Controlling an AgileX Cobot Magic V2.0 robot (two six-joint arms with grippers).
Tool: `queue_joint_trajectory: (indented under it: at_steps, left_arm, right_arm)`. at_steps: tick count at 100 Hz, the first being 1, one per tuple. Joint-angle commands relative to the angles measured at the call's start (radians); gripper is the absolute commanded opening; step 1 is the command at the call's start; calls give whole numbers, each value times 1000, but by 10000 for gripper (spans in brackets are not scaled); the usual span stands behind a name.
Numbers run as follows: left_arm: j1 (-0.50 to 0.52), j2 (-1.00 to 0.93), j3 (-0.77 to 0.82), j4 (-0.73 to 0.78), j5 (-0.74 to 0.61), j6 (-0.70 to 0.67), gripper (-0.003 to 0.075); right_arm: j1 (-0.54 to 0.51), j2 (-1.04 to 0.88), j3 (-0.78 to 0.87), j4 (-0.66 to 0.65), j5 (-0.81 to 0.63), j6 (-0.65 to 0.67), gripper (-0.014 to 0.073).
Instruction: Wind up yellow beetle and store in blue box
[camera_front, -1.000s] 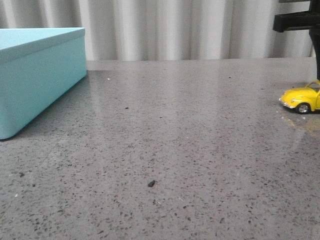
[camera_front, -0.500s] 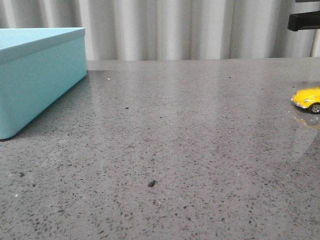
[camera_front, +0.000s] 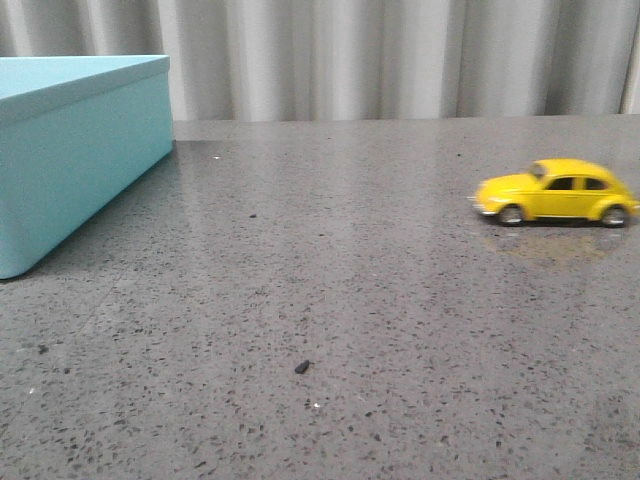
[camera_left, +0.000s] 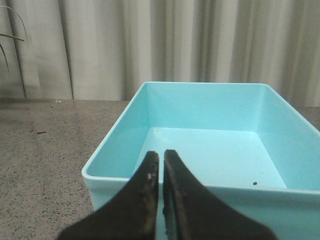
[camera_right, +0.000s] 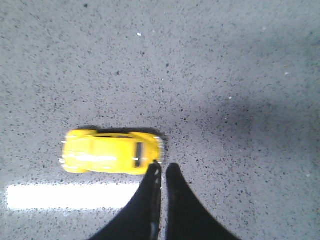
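Standing on the table (camera_front: 350, 300), the yellow beetle (camera_front: 556, 192) is outside the blue box (camera_left: 210, 150); both pincers closed, gripping nothing.

We note the yellow beetle (camera_front: 556, 192) on the table (camera_front: 330, 300) at right, well apart from the blue box (camera_front: 75, 150) at far left.

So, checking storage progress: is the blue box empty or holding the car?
Empty: the blue box shows only a bare floor; the yellow beetle stands on the table.
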Motion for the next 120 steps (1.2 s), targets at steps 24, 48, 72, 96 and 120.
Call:
queue_joint_trajectory:
  at_steps: [24,48,72,96,120]
  left_arm:
    - [4,20,-34,-2,-87,-5,-21]
    - [4,20,-34,-10,-87,-5,-21]
    - [4,20,-65,-36,-77,-5,-21]
    - [4,102,-155,-34,-70,-5,-21]
    - [-80,299,-295,-34,-52,9,-21]
  right_arm:
    - [-4,-57,-31,3,-8,-13,-61]
    - [-5,-61,-31,12,-31,-19,-61]
    - [-5,-109,-27,31,-104,-46,-61]
    - [-5,-230,-27,31,-205,-48,-61]
    - [-5,-377,4,31,-295,-48,-61]
